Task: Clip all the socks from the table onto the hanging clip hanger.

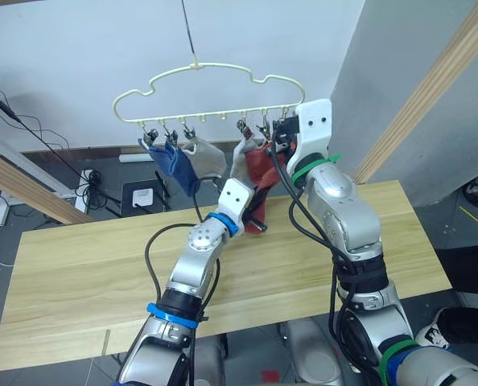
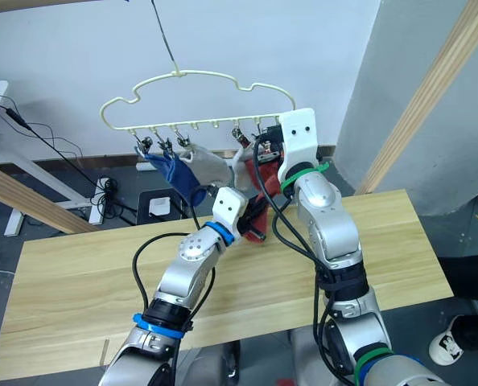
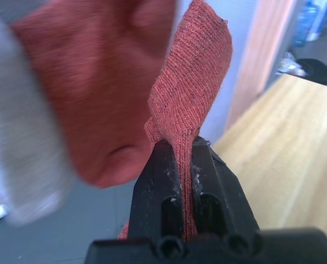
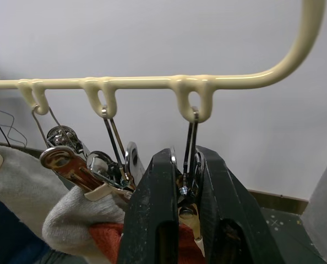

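L pincer (image 3: 186,151) pinching red sock (image 3: 194,82)

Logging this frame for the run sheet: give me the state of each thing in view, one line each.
clip hanger: hanging from its hook, five socks on its clips
blue socks: clipped, hanging
grey socks: clipped, hanging
clipped red sock: hanging
second red sock: off the table, pinched in left gripper
left gripper: jaws shut on second red sock
right gripper: jaws squeezing the end clip
table: no socks on it
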Motion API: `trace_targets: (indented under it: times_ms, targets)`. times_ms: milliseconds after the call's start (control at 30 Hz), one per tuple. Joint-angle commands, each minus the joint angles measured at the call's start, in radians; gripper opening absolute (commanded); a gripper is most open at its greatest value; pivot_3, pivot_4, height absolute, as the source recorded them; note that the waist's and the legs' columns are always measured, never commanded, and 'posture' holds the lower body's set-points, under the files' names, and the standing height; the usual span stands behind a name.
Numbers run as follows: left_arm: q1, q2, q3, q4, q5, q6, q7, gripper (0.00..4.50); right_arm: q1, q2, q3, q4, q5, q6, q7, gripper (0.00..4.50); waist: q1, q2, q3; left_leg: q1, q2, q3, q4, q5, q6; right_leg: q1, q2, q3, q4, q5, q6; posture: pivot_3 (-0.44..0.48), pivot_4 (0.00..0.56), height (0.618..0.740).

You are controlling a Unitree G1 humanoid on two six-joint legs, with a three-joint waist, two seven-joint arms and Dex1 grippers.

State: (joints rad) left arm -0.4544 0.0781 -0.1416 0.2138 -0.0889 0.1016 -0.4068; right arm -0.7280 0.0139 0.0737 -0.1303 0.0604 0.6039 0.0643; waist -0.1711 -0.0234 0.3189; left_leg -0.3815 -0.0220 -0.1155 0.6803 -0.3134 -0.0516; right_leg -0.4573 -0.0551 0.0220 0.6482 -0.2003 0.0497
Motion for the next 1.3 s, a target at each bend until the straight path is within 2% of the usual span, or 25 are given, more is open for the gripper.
trace_targets:
  times_ms: [33,500,1300]
  targets:
    - [-0.039,-0.041,0.009,-0.007,-0.011,0.006,0.028,0.0,-0.005,0.0,0.001,-0.058,0.005,0.008,0.004,0.15,0.0,0.0,0.0,0.0,0.0,0.0,0.0,0.0,0.0,0.0,0.0,0.0,0.0,0.0,0.0,-0.291,0.325,0.731]
    - [-0.112,-0.111,0.062,-0.001,-0.07,0.103,0.053,0.0,-0.003,-0.001,0.005,-0.066,0.007,0.032,0.008,0.15,-0.005,0.0,0.0,0.0,0.0,0.001,0.0,0.0,0.0,0.0,0.0,0.001,0.0,0.001,0.001,-0.306,0.326,0.731]
    - [-0.167,-0.117,0.095,-0.021,-0.127,0.147,0.043,0.0,0.007,0.002,0.017,-0.056,0.003,0.046,0.022,0.15,-0.013,0.0,0.0,0.0,-0.001,0.002,0.0,0.0,0.001,0.0,0.0,0.002,-0.001,0.001,0.002,-0.295,0.319,0.731]
